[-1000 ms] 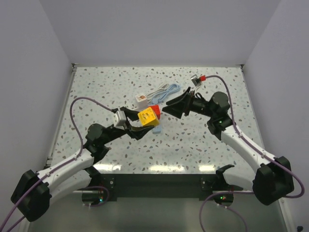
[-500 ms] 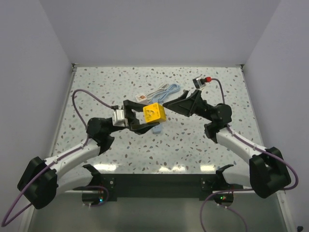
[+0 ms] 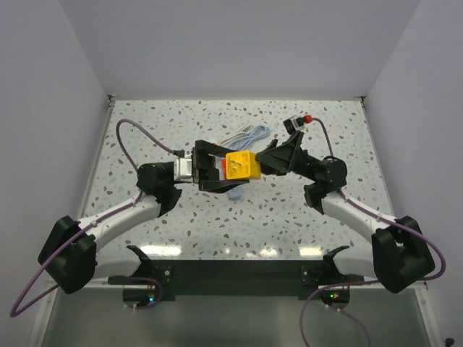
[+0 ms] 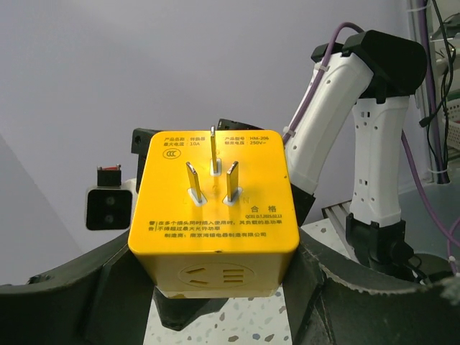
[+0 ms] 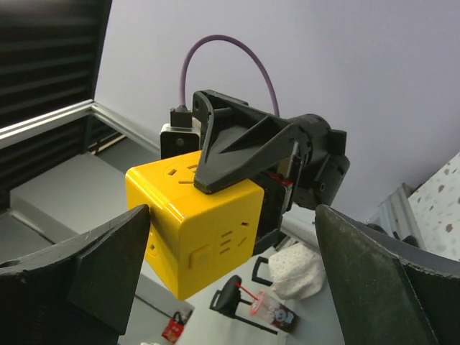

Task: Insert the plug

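Obs., both arms raised over the speckled table (image 3: pixel 145 130).

Left claw (image 3: pixel 221 170): you have it clamped on the yellow plug cube (image 3: pixel 242 166), which is held up off the table. In the left wrist view the cube fills the gap between this claw's two black fingers (image 4: pixel 68 302), pinched on its left and right sides. The face carrying the three metal prongs (image 4: pixel 213 172) is turned back toward this claw's own wrist. Printed text runs above and below the prongs, and it is too small to read reliably.

Right claw (image 3: pixel 269 157): its fingers are spread wide and you are holding nothing in it. From above, its tips sit just beside the cube, on the side away from the left claw's wrist. In the right wrist view the cube lies in the gap between the spread fingers, close to the one on the left of that view. I cannot tell whether they touch. One left finger lies across the cube's top there, and the socket faces point toward the right claw.

On the table: a blue and white cable (image 3: pixel 249 134) lies beyond both claws, apart from them. A pale blue piece (image 3: pixel 234 194) lies under the left claw and is partly hidden by it.
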Controlling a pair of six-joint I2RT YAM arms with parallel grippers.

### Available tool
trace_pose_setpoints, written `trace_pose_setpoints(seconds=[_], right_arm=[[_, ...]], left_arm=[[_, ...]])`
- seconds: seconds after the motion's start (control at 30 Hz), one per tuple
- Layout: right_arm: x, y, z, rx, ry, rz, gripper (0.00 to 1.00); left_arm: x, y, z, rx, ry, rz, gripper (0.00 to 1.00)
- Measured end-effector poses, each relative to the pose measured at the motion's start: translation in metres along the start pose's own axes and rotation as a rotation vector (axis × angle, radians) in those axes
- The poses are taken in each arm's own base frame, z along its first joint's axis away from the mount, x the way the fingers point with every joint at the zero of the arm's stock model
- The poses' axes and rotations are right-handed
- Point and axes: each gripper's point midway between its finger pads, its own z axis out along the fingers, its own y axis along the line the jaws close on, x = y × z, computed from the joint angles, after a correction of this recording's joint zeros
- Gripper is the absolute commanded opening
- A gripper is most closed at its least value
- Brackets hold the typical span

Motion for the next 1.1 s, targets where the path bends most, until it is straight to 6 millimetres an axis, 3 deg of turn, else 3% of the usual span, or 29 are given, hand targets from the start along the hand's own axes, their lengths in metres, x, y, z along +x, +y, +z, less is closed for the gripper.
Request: trace_pose_setpoints(seconds=[0.13, 0.33, 0.57, 0.83, 0.93, 1.1], right_arm=[[0.008, 0.006, 0.004, -0.022, 0.017, 0.046, 0.98], [0.017, 0.018, 0.010, -0.055, 0.034, 0.063, 0.98], [0.044, 0.045, 0.022, -0.128, 0.130, 0.039, 0.98], [0.053, 0.046, 0.022, -0.124, 0.161, 0.033, 0.80], [0.053, 0.046, 0.022, -0.121, 0.160, 0.031, 0.82], [0.055, 0.042, 0.022, -0.115, 0.167, 0.024, 0.98]], left_arm=[[0.007, 0.001, 0.002, 0.017, 0.011, -0.009, 0.00], [-0.002, -0.001, 0.006, 0.049, -0.009, 0.020, 0.00], [-0.001, -0.004, 0.014, 0.081, -0.015, -0.014, 0.00], [-0.001, -0.005, 0.018, 0.093, -0.019, -0.029, 0.00], [0.000, -0.006, 0.017, 0.093, -0.018, -0.030, 0.00], [0.002, -0.010, 0.012, 0.084, -0.014, -0.039, 0.00]])
